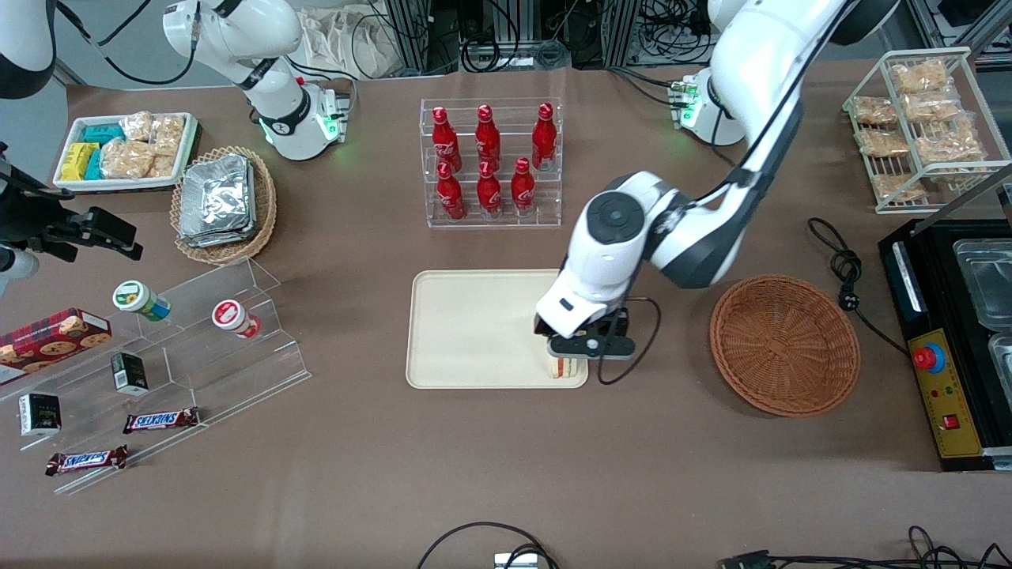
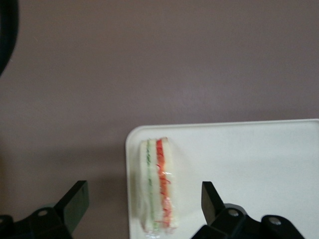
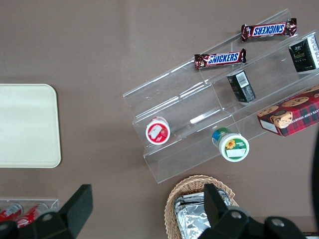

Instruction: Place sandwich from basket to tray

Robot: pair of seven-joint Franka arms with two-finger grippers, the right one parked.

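The sandwich (image 1: 563, 368), a pale bread wedge with red and green filling, lies on the cream tray (image 1: 474, 332) at its corner nearest the front camera, toward the working arm's end. My left gripper (image 1: 566, 357) is moving well above it. In the left wrist view the sandwich (image 2: 159, 184) rests on the tray (image 2: 249, 169) close to the rim. The gripper (image 2: 143, 193) is open, with one black finger (image 2: 76, 198) on each side of the sandwich and apart from it. The round orange-brown basket (image 1: 783, 344) stands empty beside the tray, toward the working arm's end.
A rack of red bottles (image 1: 490, 162) stands farther from the camera than the tray. A clear acrylic stand (image 1: 182, 348) with snacks, an oval basket of foil packets (image 1: 224, 201) and a white snack tray (image 1: 122, 150) lie toward the parked arm's end. A black appliance (image 1: 949, 340), a cable (image 1: 846, 273) and a wire rack (image 1: 921, 126) lie beside the basket.
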